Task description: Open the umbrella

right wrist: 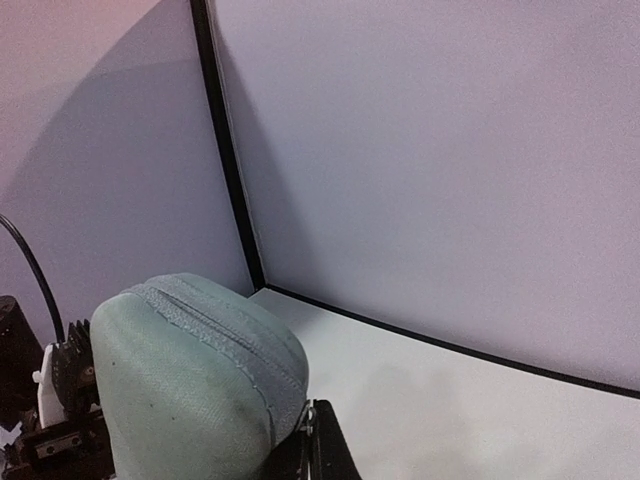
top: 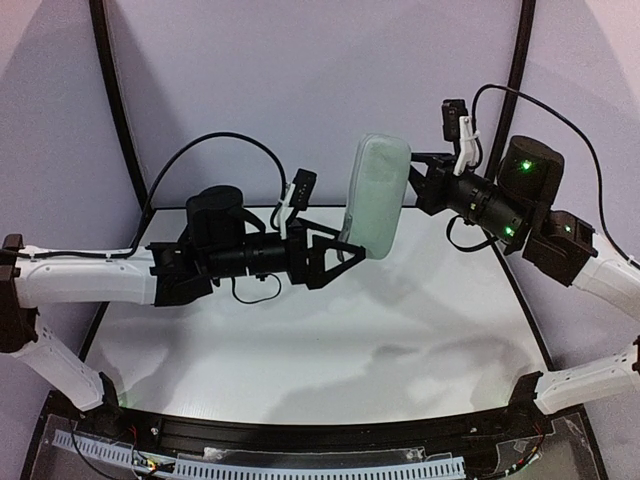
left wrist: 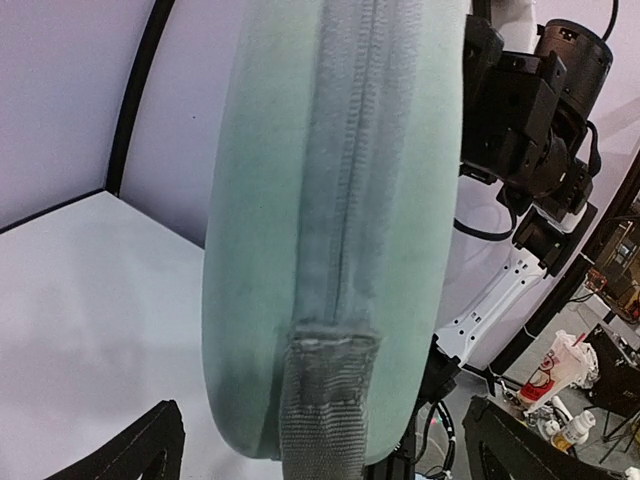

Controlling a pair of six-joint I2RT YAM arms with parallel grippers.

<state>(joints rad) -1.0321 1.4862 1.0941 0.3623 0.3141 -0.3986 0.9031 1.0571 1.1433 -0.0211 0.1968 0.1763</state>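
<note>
The umbrella itself is hidden. Only a pale mint zipped storage case (top: pixel 378 195) shows, held upright in the air above the table's back. My left gripper (top: pixel 345 255) is open, with the case's lower end between its fingers (left wrist: pixel 150 445). In the left wrist view a gap shows between each finger and the case (left wrist: pixel 330 200). A grey webbing strap (left wrist: pixel 325 400) hangs from the case's lower end. My right gripper (top: pixel 418 185) is at the case's upper right edge. In the right wrist view it (right wrist: pixel 318 440) is shut on the small metal zipper pull beside the case (right wrist: pixel 190 390).
The white table (top: pixel 330 340) lies below both arms. Black frame posts (top: pixel 115 90) stand at the back corners before pale walls. The right arm (left wrist: pixel 530 110) is close to the right of the case. A cup with a straw (left wrist: pixel 560 362) sits off the table at right.
</note>
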